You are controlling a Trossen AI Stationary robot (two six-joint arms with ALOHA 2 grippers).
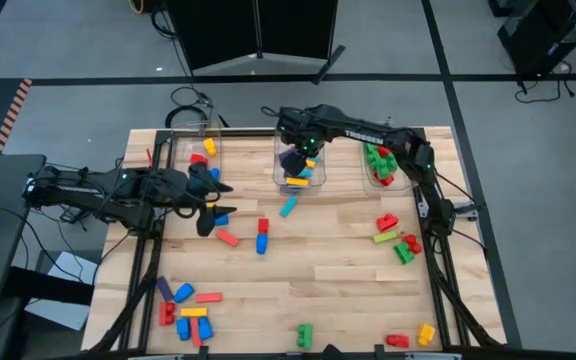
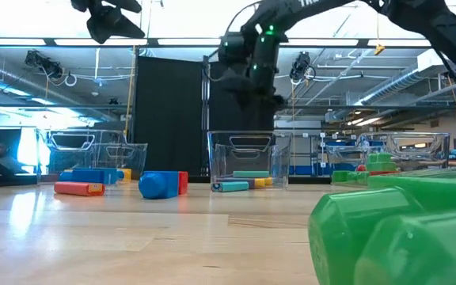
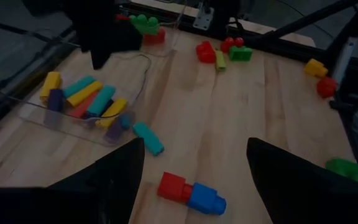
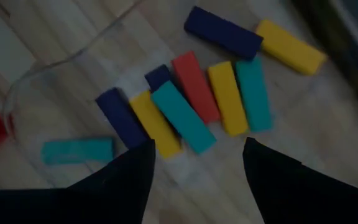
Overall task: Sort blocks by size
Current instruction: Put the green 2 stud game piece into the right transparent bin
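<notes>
Blocks [image 4: 185,106], long and many-coloured, lie in the middle bin [image 1: 299,160] at the tabletop's far edge. Green and red ones fill the right bin [image 1: 380,165]. Right gripper [image 4: 197,155] hovers above the middle bin, fingers apart and empty; left gripper [image 3: 194,158] is also apart.

Both arms are dark, almost black, and are built from slim round tubes joined by thicker, blocky joints. The right arm [image 1: 368,135] carries white block letters along its long upper tube, readable from above. A small green light glows on the right arm near its wrist, and a similar green light shows on the left arm [image 1: 118,190] at a middle joint. Thin black cables run along both arms and hang in loops near their bases. The fingers [image 3: 120,180] of the left arm are flat, wide and matt black, with slanted inner edges. The fingers [image 4: 126,183] of the right arm have the same dark, wedge shape.
</notes>
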